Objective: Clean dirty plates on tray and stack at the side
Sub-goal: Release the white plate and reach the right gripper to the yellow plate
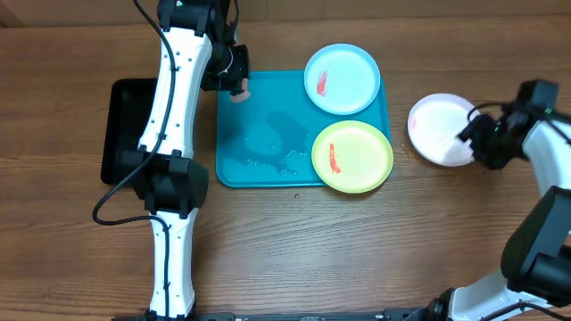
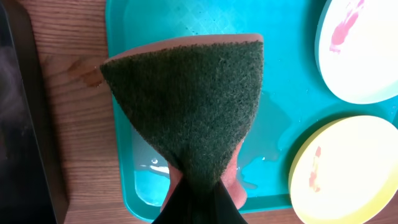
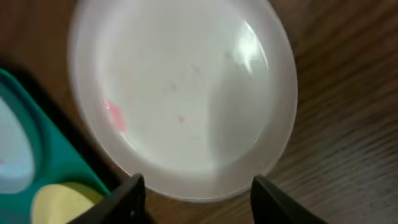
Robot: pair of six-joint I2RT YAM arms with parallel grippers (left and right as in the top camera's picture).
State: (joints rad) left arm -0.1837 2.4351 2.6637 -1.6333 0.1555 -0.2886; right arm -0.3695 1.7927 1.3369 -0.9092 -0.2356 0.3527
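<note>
Totalling three plates (image 1: pixel 342 78) (image 1: pixel 352 157) (image 1: pixel 440 129), one tray (image 1: pixel 259 107).

turquoise tray (image 1: pixel 259 134), blue plate (image 1: pixel 343 80), yellow-green plate (image 1: pixel 357 159), white plate (image 1: pixel 439 129), green sponge (image 2: pixel 193 99)

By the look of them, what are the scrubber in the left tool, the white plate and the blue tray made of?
Scrubber: a dark green fibrous scouring layer, matte and coarse, on a pinkish backing that looks like foam.
White plate: probably plastic or melamine; smooth and glossy, with a glare spot.
Tray: turquoise plastic by its look, with a smooth moulded rim and a wet sheen.
</note>
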